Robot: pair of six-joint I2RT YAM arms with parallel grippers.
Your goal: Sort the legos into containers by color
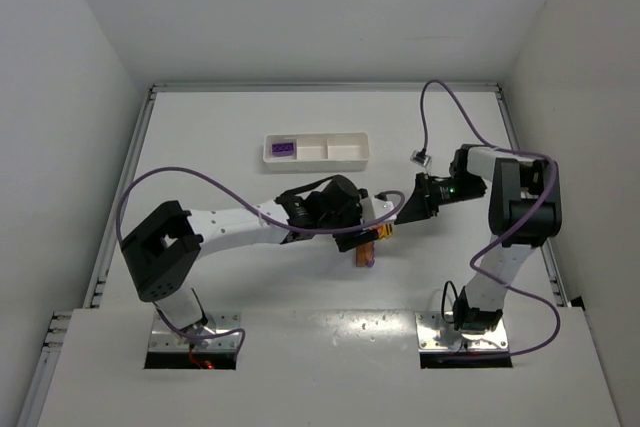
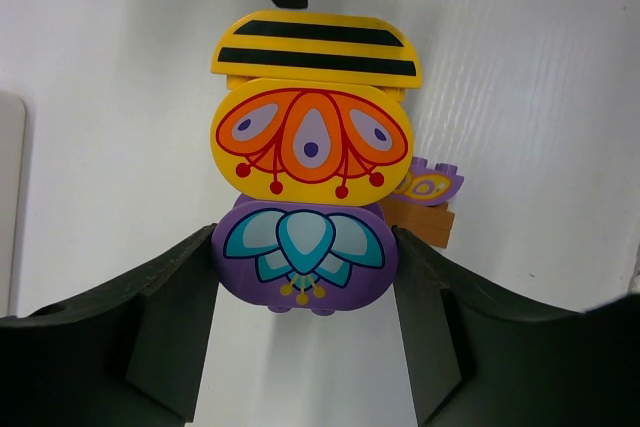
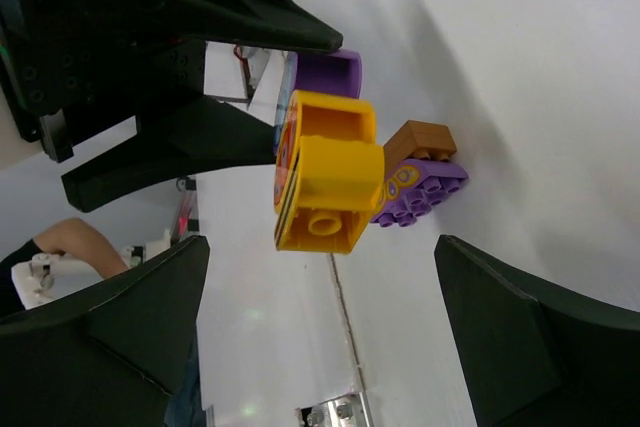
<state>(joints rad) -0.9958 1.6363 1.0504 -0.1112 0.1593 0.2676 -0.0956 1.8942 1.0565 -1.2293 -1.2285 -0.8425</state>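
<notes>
Top external coverage is filled by a white table (image 1: 250, 282), plain and matte. At its near edge the left arm (image 1: 230, 225) and right arm (image 1: 505, 247) are bolted down on metal plates (image 1: 232, 343). Silver rails (image 1: 122, 197) are run along the sides and back of the table. Bare white walls (image 1: 330, 7) are set close round it on three sides. Purple cables (image 1: 190, 172) are looped over both arms.

Nearer than the tray (image 1: 330, 164), and slightly right of its middle, the left gripper (image 2: 305, 247) is closed on a blue-petalled purple brick (image 2: 303, 282), one finger pressed to each side. An orange-petalled yellow brick (image 2: 312, 137) is joined to it, and a striped yellow brick (image 2: 315, 47) is joined beyond that. Just beside this stack, a brown brick (image 2: 428, 227) and a small purple butterfly plate (image 2: 434, 185) are seen touching each other. Whether the stack itself rests on the table cannot be told.

The right gripper (image 3: 322, 242) is spread wide at the yellow end of the stack, with nothing gripped and both fingers clear of the bricks.

Farther back, well apart from the stack, the tray is laid with its long side across the table. A lone purple brick (image 1: 284, 148) is seen in its left compartment.
</notes>
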